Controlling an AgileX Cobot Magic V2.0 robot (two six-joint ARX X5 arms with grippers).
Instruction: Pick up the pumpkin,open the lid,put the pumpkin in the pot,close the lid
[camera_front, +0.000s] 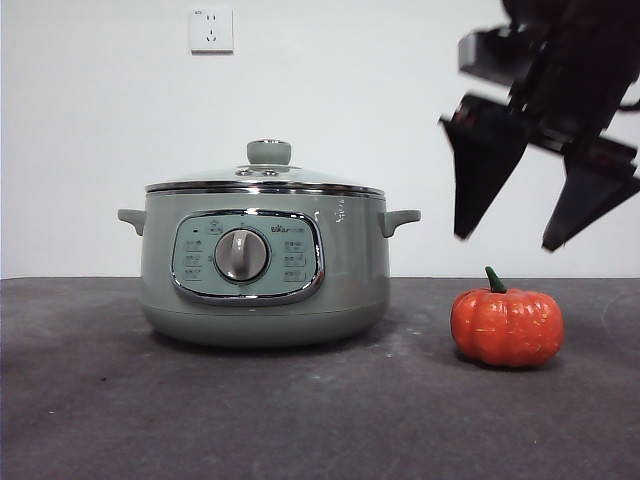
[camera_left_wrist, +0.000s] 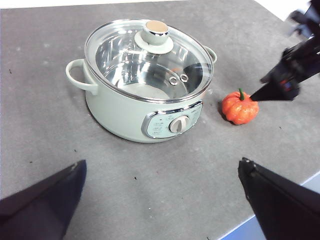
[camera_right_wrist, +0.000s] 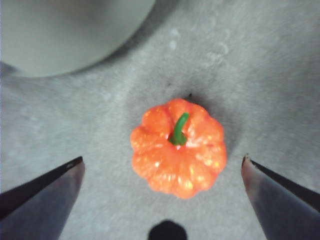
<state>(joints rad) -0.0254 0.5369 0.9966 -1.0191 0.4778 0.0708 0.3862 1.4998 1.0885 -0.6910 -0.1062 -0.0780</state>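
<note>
Right pincer (camera_front: 510, 240) gaping above pumpkin (camera_front: 506, 327)

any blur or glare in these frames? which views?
Right wrist view: soft all over, pumpkin and pot wall blurred. Left wrist view: sharp, reflections on the lid glass. Front view: crisp, right gripper just a dark silhouette.

Orange-red pumpkin (camera_front: 506, 327), sage-green pot (camera_front: 265, 280), grey table (camera_front: 300, 420)

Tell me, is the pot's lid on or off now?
On. The lid sits flat on the pot, its chrome rim meeting the pot's edge all round in the left wrist view.
</note>
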